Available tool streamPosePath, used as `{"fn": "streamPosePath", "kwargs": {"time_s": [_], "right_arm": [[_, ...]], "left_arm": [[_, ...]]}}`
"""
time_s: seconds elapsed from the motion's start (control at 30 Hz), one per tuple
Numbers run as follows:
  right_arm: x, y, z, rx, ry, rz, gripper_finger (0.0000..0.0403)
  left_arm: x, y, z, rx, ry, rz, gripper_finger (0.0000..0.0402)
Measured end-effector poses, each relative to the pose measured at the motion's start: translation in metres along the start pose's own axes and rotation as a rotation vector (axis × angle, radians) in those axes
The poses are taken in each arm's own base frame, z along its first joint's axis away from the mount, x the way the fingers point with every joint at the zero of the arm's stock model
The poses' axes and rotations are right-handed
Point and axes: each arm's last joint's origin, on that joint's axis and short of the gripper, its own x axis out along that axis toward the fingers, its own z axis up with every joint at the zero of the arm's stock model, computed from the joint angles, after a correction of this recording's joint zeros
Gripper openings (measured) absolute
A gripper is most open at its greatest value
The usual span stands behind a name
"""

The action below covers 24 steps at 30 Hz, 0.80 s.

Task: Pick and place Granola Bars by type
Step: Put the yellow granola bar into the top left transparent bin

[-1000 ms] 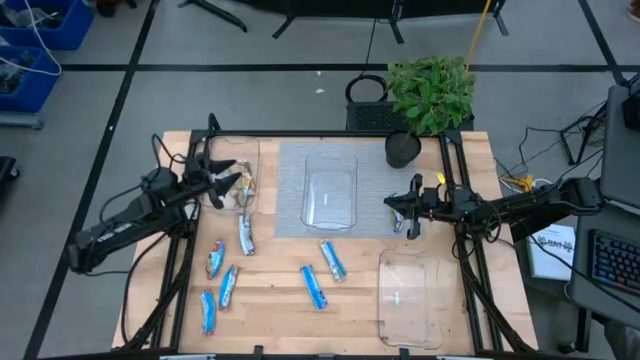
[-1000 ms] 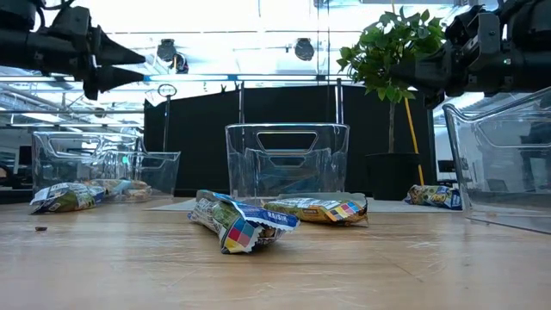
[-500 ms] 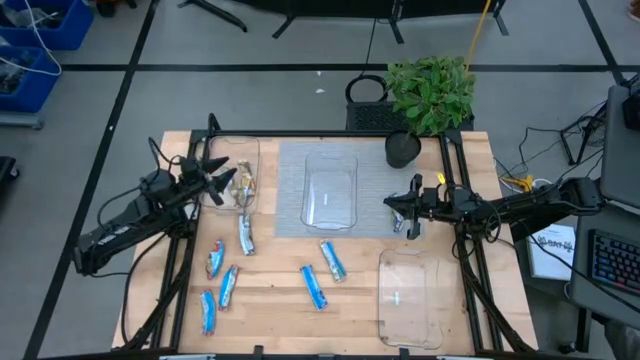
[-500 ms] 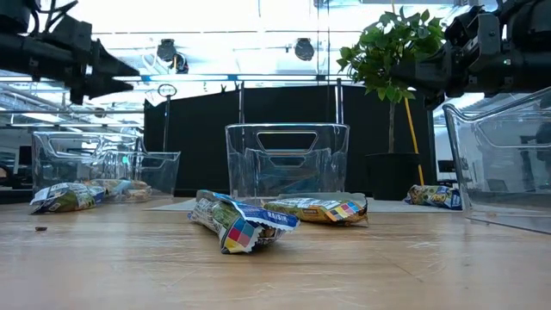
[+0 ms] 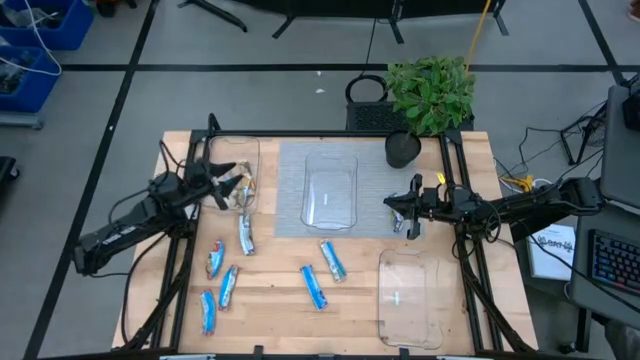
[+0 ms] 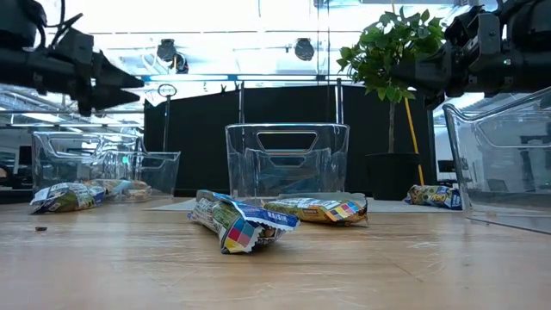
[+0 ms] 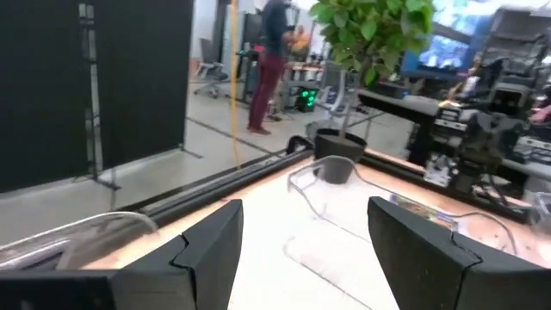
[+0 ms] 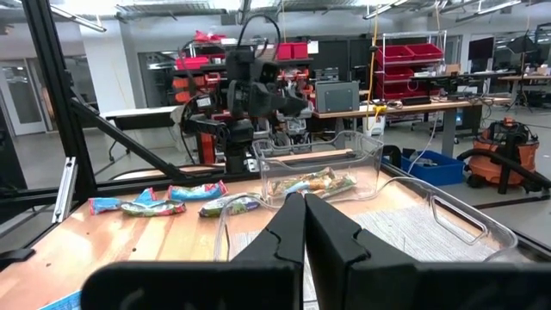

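Wooden table [image 5: 280, 310] holds three clear trays, likely one per type | left tray [image 5: 232, 175] upper left: tan bars [image 5: 243, 186] | blue granola bars [image 5: 316, 286] loose at lower centre | left gripper [image 5: 222, 178] spread above left tray | right gripper [image 5: 392, 205] pressed together, empty, centre right

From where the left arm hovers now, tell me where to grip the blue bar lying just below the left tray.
Grip the blue bar across its narrow middle, coming straight down from above. It lies flat on the wooden table, long axis running roughly toward and away from the tray, with bare wood on both long sides for the fingers. The left gripper, open, probably suits best.
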Motion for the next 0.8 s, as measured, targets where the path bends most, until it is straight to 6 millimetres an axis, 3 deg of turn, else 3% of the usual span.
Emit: {"fn": "streamPosePath", "kwargs": {"time_s": [0.13, 0.4, 0.8], "right_arm": [[0.0, 0.0, 0.001, 0.004, -0.005, 0.001, 0.0004], [0.0, 0.0, 0.0, 0.001, 0.003, 0.001, 0.0004], [0.0, 0.001, 0.0, 0.0, 0.005, 0.035, 0.0004]], "left_arm": [[0.006, 0.003, -0.016, -0.021, -0.029, -0.01, 0.0253], [0.006, 0.002, -0.018, -0.02, -0.011, -0.037, 0.0253], [0.008, -0.012, -0.025, 0.0, 0.075, -0.209, 0.0253]]}}
